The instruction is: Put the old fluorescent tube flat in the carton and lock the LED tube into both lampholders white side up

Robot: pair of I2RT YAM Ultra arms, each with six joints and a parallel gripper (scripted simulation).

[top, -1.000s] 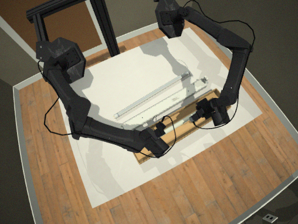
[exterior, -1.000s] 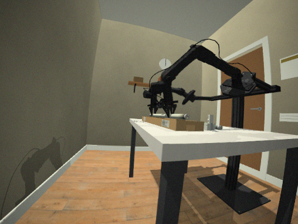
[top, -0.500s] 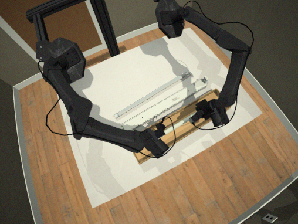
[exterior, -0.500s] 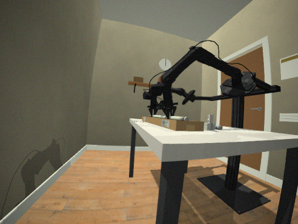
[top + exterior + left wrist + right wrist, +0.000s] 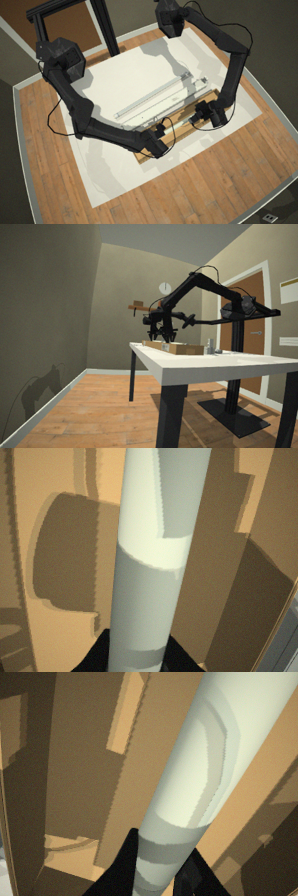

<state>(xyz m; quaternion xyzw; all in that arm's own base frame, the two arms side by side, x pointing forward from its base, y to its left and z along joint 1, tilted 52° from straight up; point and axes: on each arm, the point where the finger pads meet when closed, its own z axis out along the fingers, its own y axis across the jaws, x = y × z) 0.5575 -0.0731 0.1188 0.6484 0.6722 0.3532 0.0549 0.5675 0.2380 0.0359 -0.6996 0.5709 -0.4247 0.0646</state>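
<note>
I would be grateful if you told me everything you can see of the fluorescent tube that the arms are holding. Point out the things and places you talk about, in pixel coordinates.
The fluorescent tube [image 5: 172,128] [image 5: 150,573] [image 5: 200,767] is a long, straight, round, pale greenish-white cylinder with a smooth surface that looks like glass, crossed by shadows. No break shows in the visible stretches. It runs lengthwise along the carton [image 5: 140,162] [image 5: 190,350], gripped at two places by the left gripper [image 5: 140,660] and the right gripper [image 5: 158,843]. Its ends are hidden, and whether it touches the carton floor cannot be told.
</note>
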